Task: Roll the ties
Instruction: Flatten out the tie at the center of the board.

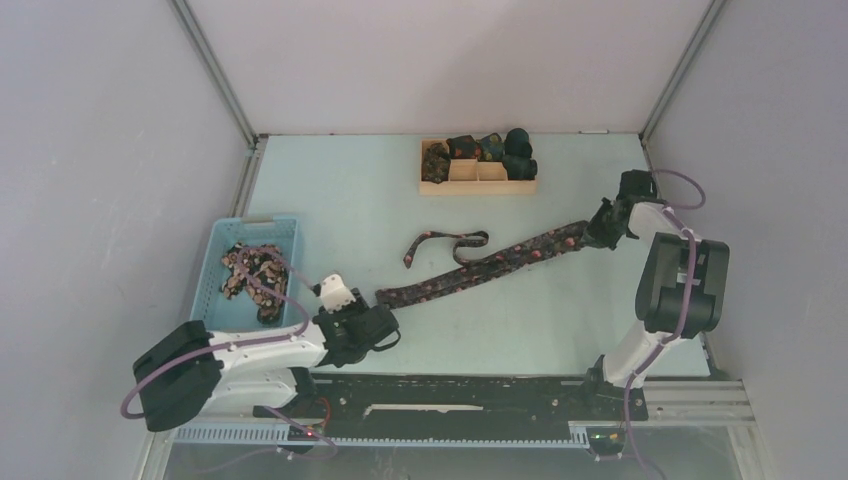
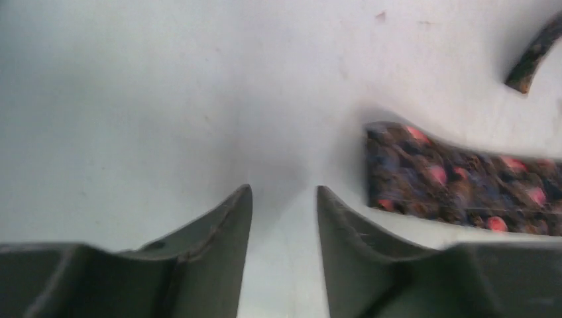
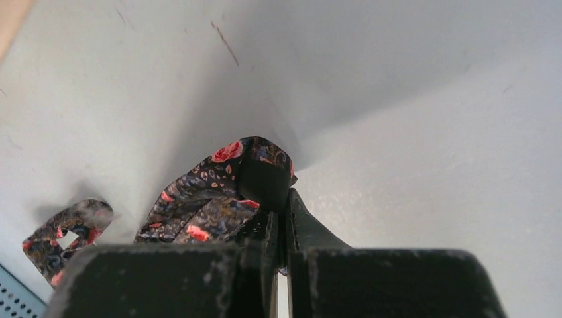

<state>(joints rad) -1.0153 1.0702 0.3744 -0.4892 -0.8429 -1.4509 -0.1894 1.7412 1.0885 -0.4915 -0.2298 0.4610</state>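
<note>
Dark floral tie (image 1: 500,258) on pale tabletop (image 1: 340,200): my right fingers (image 3: 301,218) clench one end; my left fingers (image 2: 225,225), parted, hold nothing.

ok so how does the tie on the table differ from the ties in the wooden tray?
The loose tie lies unrolled, stretched along the table; the rolled ties are compact bundles in the tray. The loose tie has one end pinched in the right gripper; the rolled ties sit untouched. Both are dark floral fabric.
</note>
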